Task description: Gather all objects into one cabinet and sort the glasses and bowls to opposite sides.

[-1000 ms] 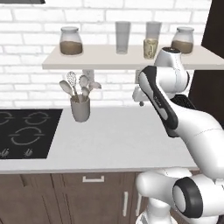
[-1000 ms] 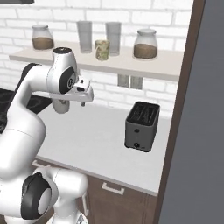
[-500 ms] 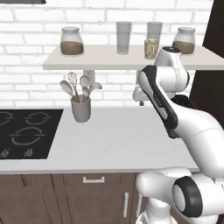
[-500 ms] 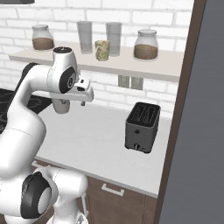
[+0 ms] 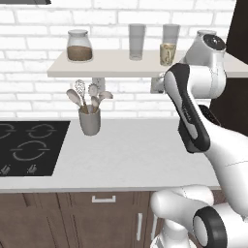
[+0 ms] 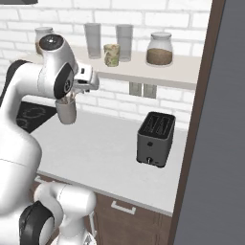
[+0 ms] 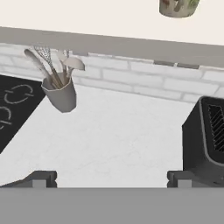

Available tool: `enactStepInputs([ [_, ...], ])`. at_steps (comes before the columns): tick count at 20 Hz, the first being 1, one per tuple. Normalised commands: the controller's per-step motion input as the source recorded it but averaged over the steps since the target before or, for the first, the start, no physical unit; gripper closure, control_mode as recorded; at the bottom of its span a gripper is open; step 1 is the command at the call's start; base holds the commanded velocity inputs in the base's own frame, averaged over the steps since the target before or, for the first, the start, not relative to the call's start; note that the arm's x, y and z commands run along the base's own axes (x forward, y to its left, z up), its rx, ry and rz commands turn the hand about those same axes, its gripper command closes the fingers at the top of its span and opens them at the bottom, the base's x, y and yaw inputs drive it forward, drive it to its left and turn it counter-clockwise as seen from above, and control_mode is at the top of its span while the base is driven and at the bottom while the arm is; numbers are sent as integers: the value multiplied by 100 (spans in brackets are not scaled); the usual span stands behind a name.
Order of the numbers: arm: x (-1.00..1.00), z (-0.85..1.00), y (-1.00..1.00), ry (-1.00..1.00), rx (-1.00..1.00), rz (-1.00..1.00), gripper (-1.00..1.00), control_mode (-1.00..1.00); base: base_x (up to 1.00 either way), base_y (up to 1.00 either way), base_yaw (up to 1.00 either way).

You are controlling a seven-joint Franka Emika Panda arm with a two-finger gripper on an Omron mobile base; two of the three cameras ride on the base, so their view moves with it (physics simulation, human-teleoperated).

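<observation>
White arm raised with elbow bent high, end effector fingertips spread wide, holding nothing

glossy white rounded arm — dark grey joints, black wrist band.

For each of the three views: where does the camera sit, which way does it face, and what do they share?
Left base view: behind the arm's left, facing the counter, hob and shelf; arm at right.
Right base view: behind the arm's right, facing the toaster and shelf; arm at left.
Hand view: on the hand, looking down along the gripper at the counter; fingertips at bottom.
All three share the utensil holder and the counter.
</observation>
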Motion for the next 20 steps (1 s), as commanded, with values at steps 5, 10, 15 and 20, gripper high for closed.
enactStepInputs([
  [5,36,92,-4,-23,0,-6,-100,-100,0,0,0],
  [10,56,60,-12,-1,1,-8,-100,-100,0,0,0],
  [15,40,6,-32,-7,0,-8,-100,-100,0,0,0],
  [20,26,-1,-14,-2,0,-9,-100,-100,0,0,0],
])
